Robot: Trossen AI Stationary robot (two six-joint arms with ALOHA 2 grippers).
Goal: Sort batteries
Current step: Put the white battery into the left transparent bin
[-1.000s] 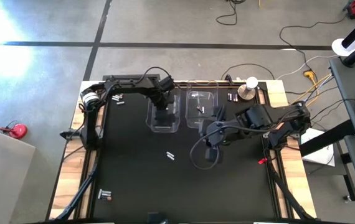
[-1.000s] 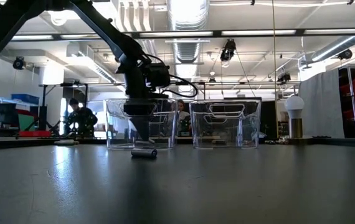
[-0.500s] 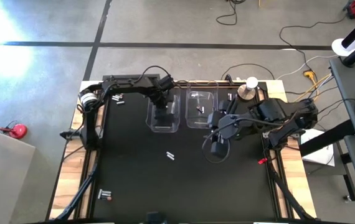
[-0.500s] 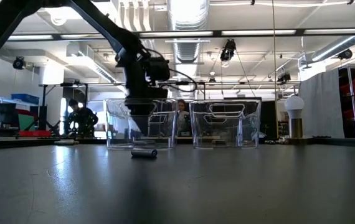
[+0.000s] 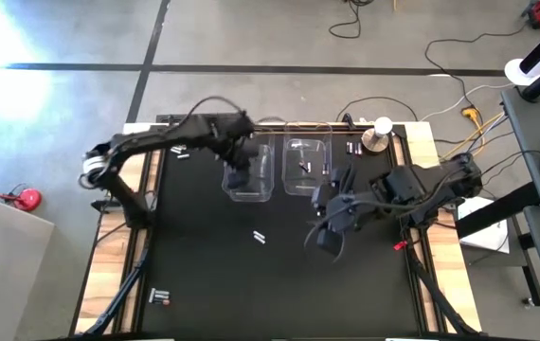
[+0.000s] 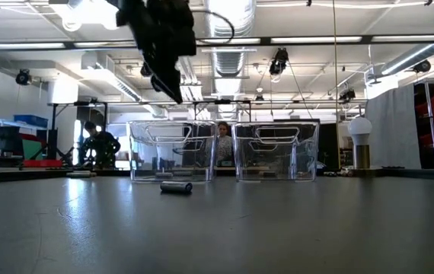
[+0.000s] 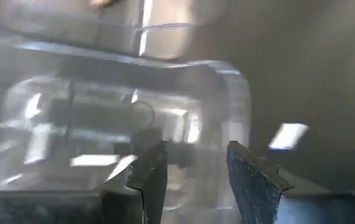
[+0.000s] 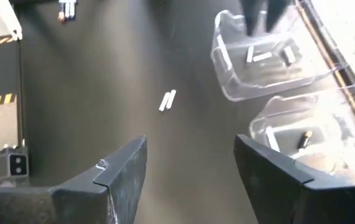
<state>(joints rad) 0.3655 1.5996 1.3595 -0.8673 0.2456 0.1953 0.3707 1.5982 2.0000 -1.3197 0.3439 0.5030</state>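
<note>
With a few batteries [image 8: 262,56] already in the 2 clear bins [image 5: 249,173], both the left gripper [image 7: 193,171] and right gripper [image 8: 190,165] hang spread and empty while a loose pair [image 5: 260,237] waits mid-table, others near the edges.

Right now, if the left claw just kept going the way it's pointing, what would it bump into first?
Most likely the clear bin directly ahead. The left gripper, fingers apart and empty, points down into that bin, where a few batteries lie. It hangs above the rim, though depth is hard to judge.
</note>
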